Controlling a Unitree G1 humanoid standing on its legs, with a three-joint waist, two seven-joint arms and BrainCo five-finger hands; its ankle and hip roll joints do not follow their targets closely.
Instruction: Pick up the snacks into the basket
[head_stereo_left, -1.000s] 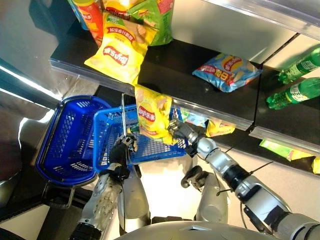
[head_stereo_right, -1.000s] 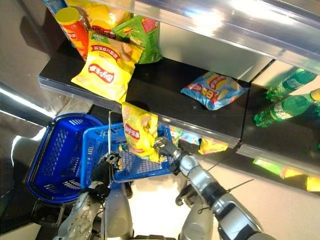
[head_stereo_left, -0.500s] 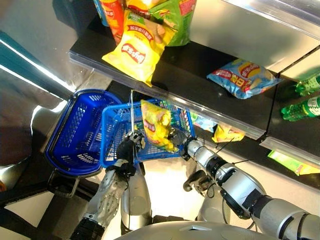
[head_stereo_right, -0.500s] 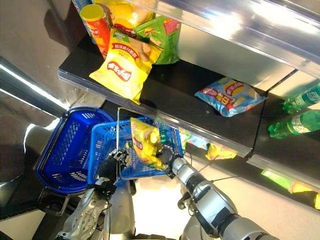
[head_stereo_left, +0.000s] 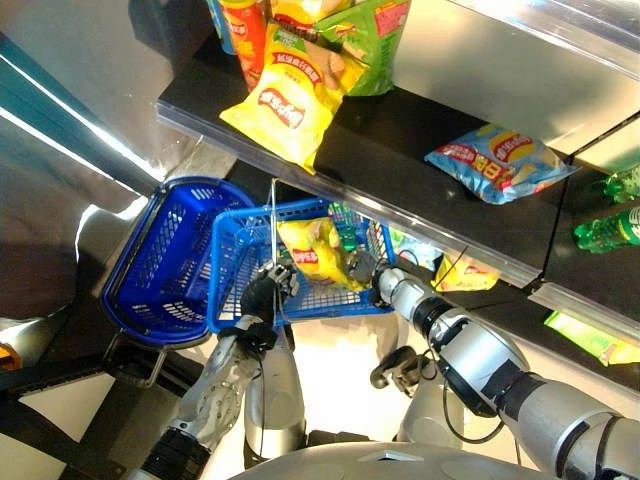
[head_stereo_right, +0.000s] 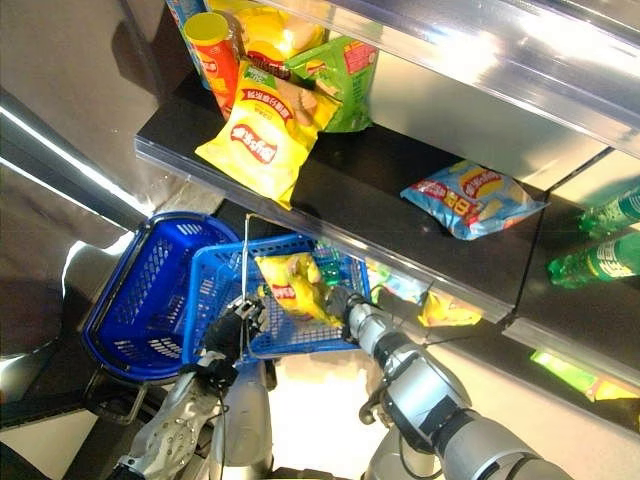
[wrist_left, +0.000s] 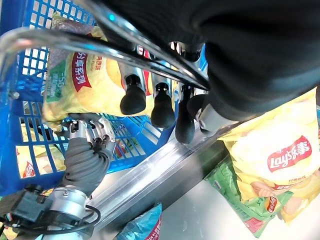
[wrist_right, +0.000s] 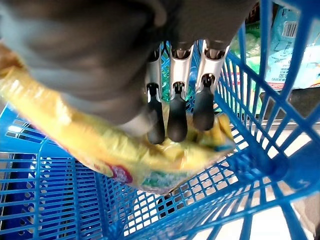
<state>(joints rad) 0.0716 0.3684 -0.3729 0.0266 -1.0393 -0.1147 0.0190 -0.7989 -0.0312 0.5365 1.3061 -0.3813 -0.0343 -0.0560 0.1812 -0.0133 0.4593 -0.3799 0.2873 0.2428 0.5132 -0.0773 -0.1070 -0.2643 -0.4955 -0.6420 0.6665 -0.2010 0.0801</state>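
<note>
Fingers of right robot hand (head_stereo_left: 362, 272) curl round yellow chip bag (head_stereo_left: 314, 250) inside basket (head_stereo_left: 232, 262); left robot hand (head_stereo_left: 263, 296) grips its handle (head_stereo_left: 273, 225).

My left hand (head_stereo_left: 262, 298) gripped the handle (head_stereo_left: 273, 230) of the basket (head_stereo_left: 232, 268), which hung below the shelf (head_stereo_left: 400, 160). My right hand (head_stereo_left: 362, 272) held a chip bag (head_stereo_left: 315, 250) inside it. A second basket (head_stereo_left: 160, 260) sat to its left.

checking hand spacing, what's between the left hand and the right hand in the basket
In the left eye view, the yellow chip bag lies between the left hand and the right hand, inside the light blue basket.
</note>
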